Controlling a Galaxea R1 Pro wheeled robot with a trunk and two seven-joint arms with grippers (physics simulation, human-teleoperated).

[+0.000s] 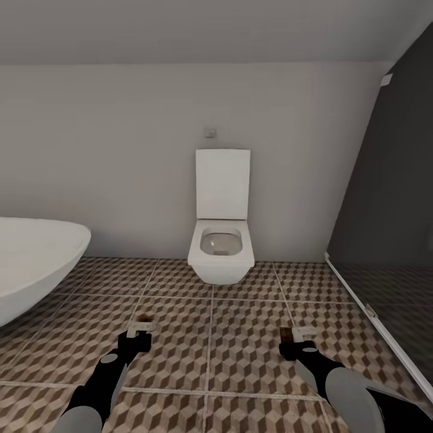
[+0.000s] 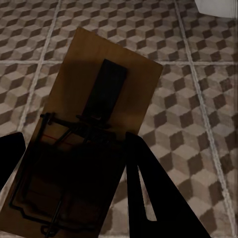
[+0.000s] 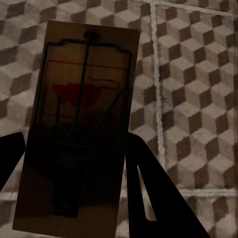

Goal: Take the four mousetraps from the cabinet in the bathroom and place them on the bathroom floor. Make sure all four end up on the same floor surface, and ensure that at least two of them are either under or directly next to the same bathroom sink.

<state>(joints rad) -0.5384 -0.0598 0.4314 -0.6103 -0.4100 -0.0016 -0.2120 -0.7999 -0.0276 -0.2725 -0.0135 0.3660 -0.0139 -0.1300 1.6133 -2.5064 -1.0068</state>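
Observation:
Each of my grippers holds a mousetrap above the bathroom floor [image 1: 240, 337], whose tiles carry a brown and beige cube pattern. My left gripper [image 1: 139, 334] is shut on a tan mousetrap [image 2: 94, 129] with dark wire parts, seen edge-on as the small mousetrap [image 1: 141, 328] in the head view. My right gripper [image 1: 294, 341] is shut on a second mousetrap [image 3: 79, 124], which bears a red mouse print and shows as a thin mousetrap [image 1: 297, 332] in the head view. The cabinet is out of view.
A white toilet [image 1: 221, 243] stands against the far wall straight ahead. The white oval sink [image 1: 30, 264] is at the left. A dark glass shower screen [image 1: 391, 228] with a light base runs along the right.

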